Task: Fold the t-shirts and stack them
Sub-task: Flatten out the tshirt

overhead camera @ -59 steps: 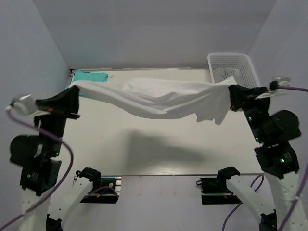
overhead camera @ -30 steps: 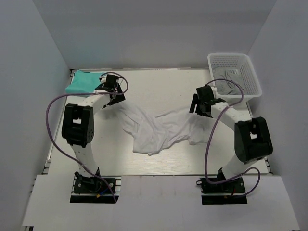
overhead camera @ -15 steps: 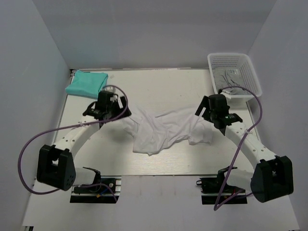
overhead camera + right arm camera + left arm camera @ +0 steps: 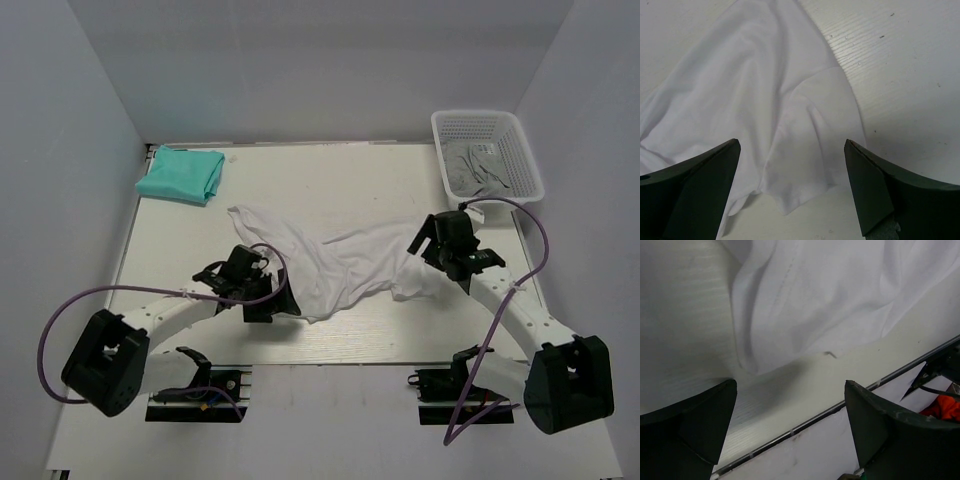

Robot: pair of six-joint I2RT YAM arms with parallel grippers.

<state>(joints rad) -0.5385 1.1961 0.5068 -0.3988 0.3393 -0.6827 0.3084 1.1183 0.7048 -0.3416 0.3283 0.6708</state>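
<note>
Wide-spread and holding nothing, the left pincer (image 4: 265,300) sits low at the near-left edge of the white t-shirt (image 4: 340,262). The right pincer (image 4: 432,243) is just as wide and just as empty, and hovers over the shirt's right-hand end. From the left wrist, the shirt's rumpled hem lies just ahead of the fingers (image 4: 700,415), close to the near rim of the bench (image 4: 330,180); whether a fingertip touches cloth cannot be told. From the right wrist, a loose flap of the shirt, probably a sleeve, lies on the bench below the gap between the jaws. The white shirt is spread across the middle of the bench in a long, crumpled band, full of ridges and in no way folded. The teal t-shirt (image 4: 182,173) lies well apart in the far left corner as a neat flat packet, so that half of the work looks done. The white basket (image 4: 487,120) at the far right holds some grey cloth (image 4: 478,165); whether that is another garment to be handled cannot be told. By my reckoning the task is near its midpoint: the white shirt has yet to be smoothed flat, folded down to a packet like the teal one, and carried across to lie on top of it.
</note>
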